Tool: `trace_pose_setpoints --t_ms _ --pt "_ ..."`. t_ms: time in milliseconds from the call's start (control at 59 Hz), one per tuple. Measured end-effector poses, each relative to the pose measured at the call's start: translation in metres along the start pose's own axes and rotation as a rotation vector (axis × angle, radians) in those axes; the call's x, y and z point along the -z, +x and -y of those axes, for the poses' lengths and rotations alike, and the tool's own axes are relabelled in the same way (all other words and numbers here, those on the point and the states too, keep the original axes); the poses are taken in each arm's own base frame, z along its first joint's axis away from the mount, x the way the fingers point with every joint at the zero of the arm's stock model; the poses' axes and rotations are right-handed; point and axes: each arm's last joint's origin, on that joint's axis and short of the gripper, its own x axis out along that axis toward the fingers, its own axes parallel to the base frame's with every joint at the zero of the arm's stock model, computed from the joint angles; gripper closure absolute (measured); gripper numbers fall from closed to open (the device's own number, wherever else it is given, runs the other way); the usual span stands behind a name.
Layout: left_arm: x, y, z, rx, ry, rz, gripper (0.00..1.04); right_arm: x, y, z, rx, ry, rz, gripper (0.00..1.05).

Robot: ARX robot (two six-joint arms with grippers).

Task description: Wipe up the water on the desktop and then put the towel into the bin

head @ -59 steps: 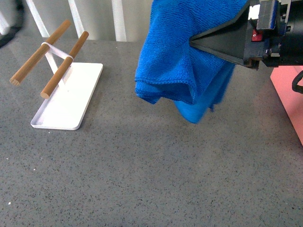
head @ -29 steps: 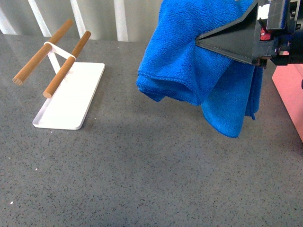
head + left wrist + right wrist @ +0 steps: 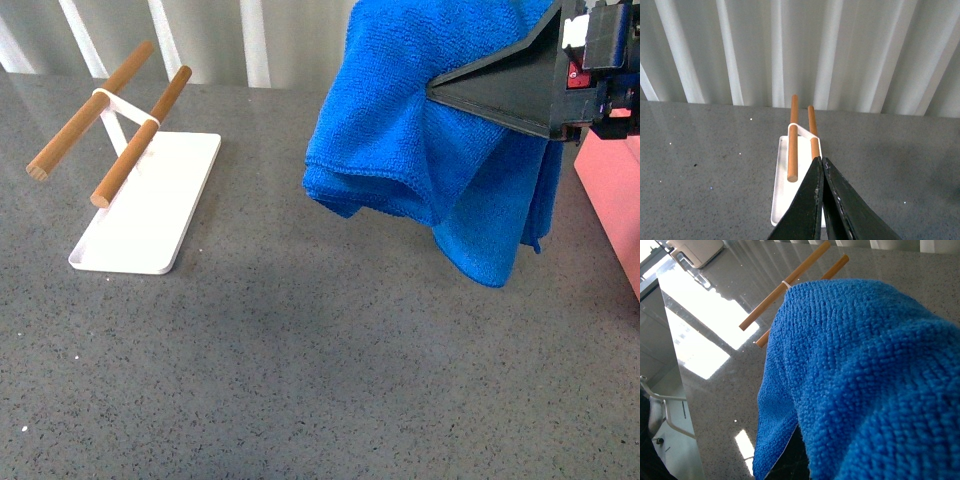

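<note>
The right gripper [image 3: 436,90] carries the towel [image 3: 390,120] a little further right, closer to the bin [image 3: 612,195]. The cloth's loose tail, bunched under the bundle earlier, now hangs longer and lower on the bin's side.

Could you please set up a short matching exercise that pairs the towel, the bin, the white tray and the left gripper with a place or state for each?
Column one:
1. towel
2. bin
3. white tray
4. left gripper

Column two:
A. shut, holding nothing
B. hanging clear of the desktop, pinched by the right gripper
C. salmon-pink, at the right edge of the front view
D. lying flat on the desktop, with two wooden bars above it

Pairs: 1-B, 2-C, 3-D, 4-A
</note>
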Motion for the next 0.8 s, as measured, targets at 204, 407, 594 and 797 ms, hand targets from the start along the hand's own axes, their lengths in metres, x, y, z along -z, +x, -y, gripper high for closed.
trace_pose_setpoints --t_ms 204,407,594,797 --pt "-0.003 -0.01 -0.003 -0.018 0.0 0.011 1.01 0.0 -0.002 0.0 0.012 0.001 -0.011 1.01" --pt "-0.006 -0.02 -0.003 -0.018 0.001 0.015 1.01 -0.002 -0.003 -0.002 0.011 -0.004 -0.006 1.01" --pt "-0.008 -0.027 -0.003 -0.017 0.001 0.021 1.01 -0.002 -0.003 -0.004 0.015 -0.004 -0.009 1.01" --pt "-0.008 -0.033 -0.003 -0.017 0.001 0.024 1.01 -0.002 -0.004 -0.004 0.011 -0.003 -0.013 1.01"
